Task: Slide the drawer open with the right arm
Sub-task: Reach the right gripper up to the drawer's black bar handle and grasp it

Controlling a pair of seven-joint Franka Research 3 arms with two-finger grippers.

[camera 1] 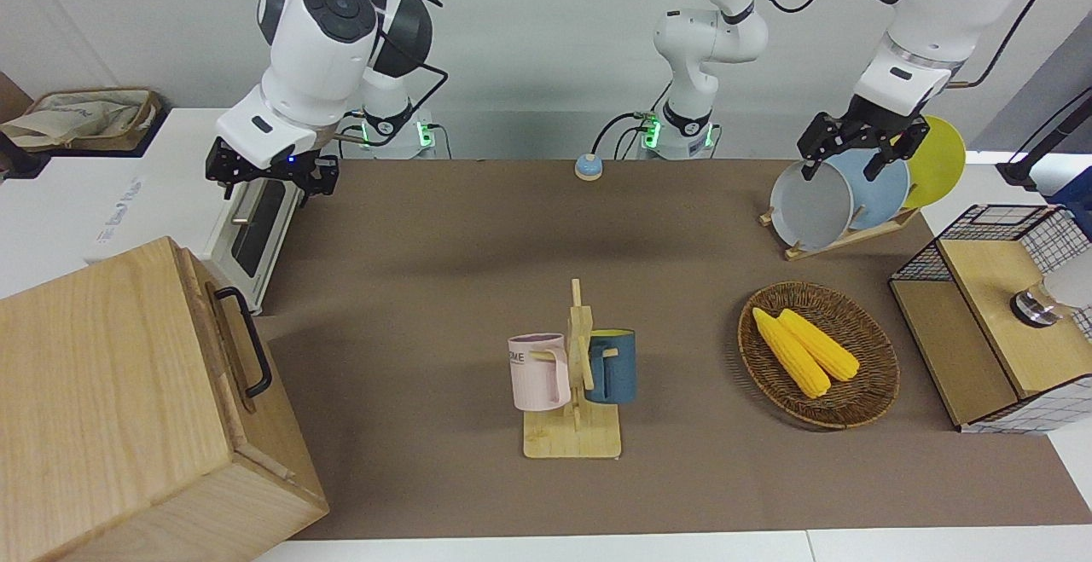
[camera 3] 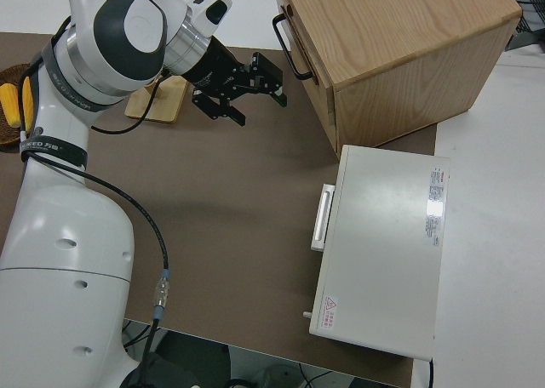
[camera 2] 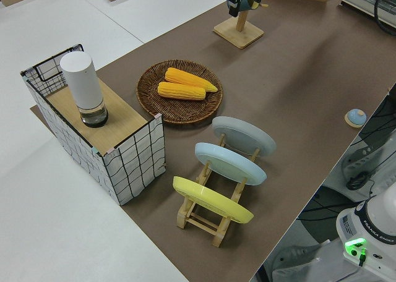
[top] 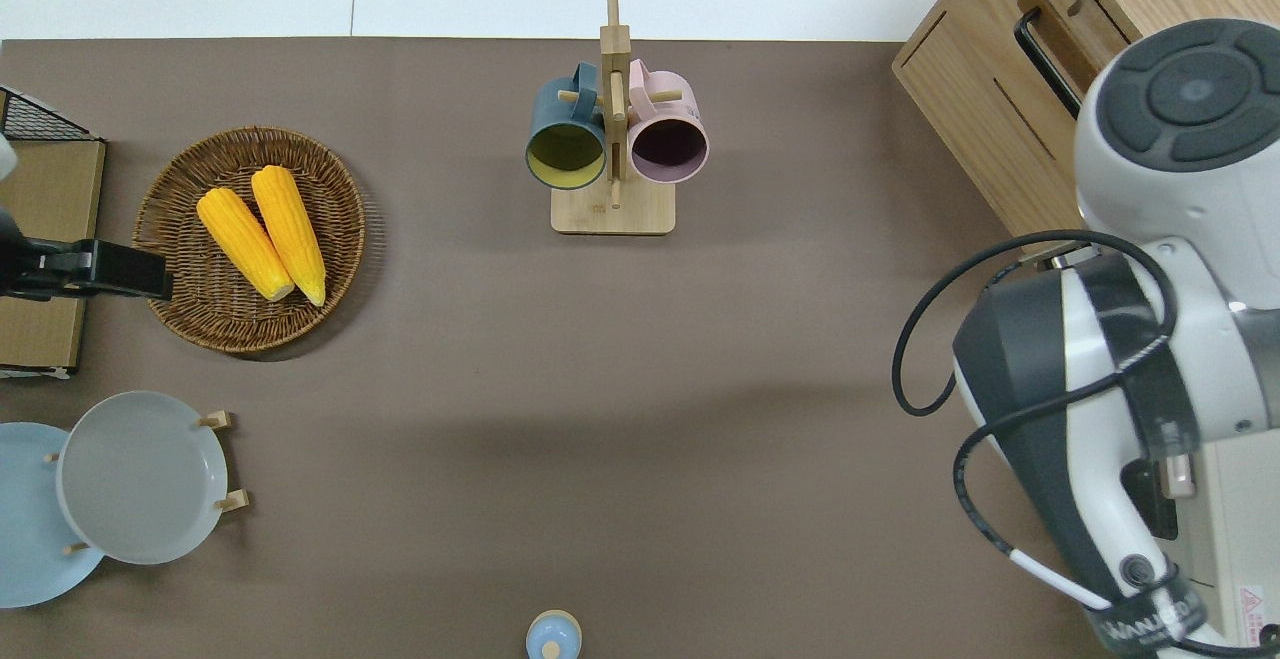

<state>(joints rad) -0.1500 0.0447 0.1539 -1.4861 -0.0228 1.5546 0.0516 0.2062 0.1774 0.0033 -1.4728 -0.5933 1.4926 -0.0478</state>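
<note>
The drawer is the front panel of a big pale wooden cabinet at the right arm's end of the table, and it sits shut and flush. Its black loop handle also shows in the overhead view and in the right side view. My right gripper hangs open and empty in the air. In the right side view it is over the brown mat in front of the drawer, apart from the handle. In the overhead view the arm's body hides it. My left arm is parked, its gripper open.
A white toaster oven stands beside the cabinet, nearer to the robots. A mug rack stands mid-table. A corn basket, a plate rack and a wire mesh box are at the left arm's end.
</note>
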